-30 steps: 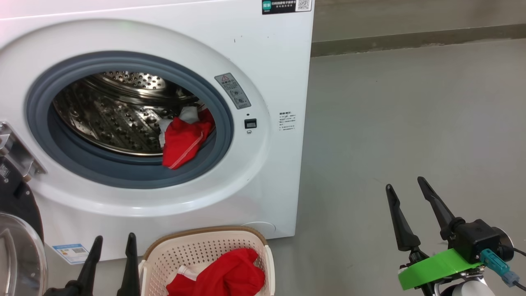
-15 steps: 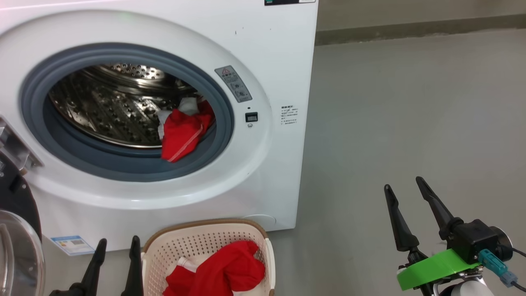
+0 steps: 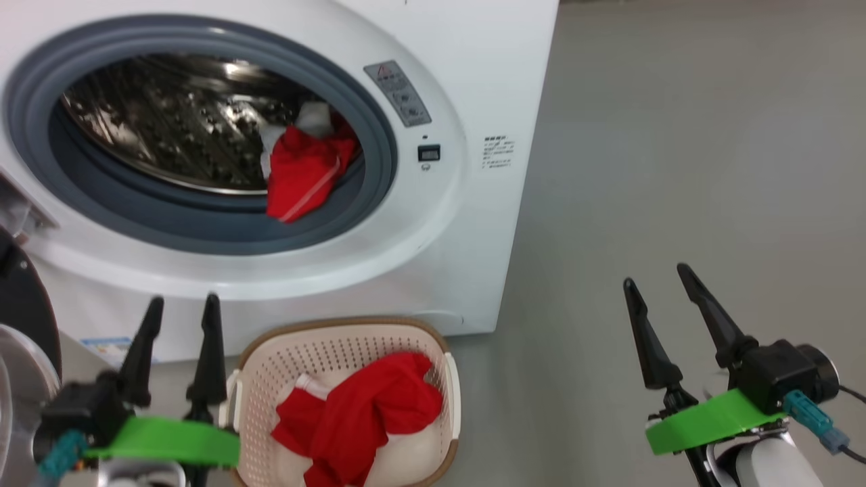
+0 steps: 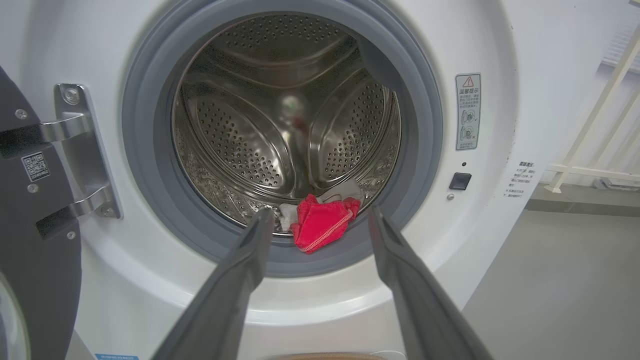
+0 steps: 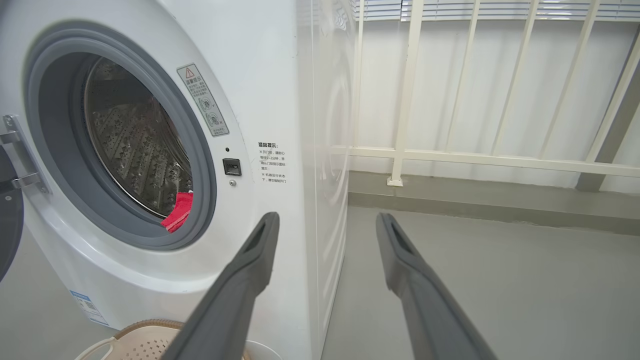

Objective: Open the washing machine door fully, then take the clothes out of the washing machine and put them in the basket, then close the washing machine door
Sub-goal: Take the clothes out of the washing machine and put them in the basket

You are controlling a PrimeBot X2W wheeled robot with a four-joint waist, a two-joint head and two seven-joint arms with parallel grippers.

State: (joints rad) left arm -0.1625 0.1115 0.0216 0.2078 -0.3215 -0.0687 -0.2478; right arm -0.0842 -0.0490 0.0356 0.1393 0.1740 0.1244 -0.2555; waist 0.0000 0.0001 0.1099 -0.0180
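Observation:
The white washing machine point(image 3: 473, 81) stands with its door point(image 3: 20, 352) swung open at the left edge. Red clothes point(image 3: 301, 172) with a white piece lie at the drum's lower right, over the grey ring; they also appear as clothes point(image 4: 320, 222) and clothes point(image 5: 177, 212). The cream basket point(image 3: 270, 358) on the floor holds a red garment point(image 3: 358, 419). My left gripper point(image 3: 181, 306) is open beside the basket's left, aimed at the drum, empty. My right gripper point(image 3: 656, 276) is open over bare floor to the machine's right.
Grey floor point(image 3: 676, 169) stretches right of the machine. A white railing point(image 5: 450, 155) stands behind along the wall. The door's metal hinge point(image 4: 80, 150) sits on the left of the opening.
The head camera has tilted down and shifted, so the machine sits higher in view. My left gripper has risen further into view beside the basket. Both stay open.

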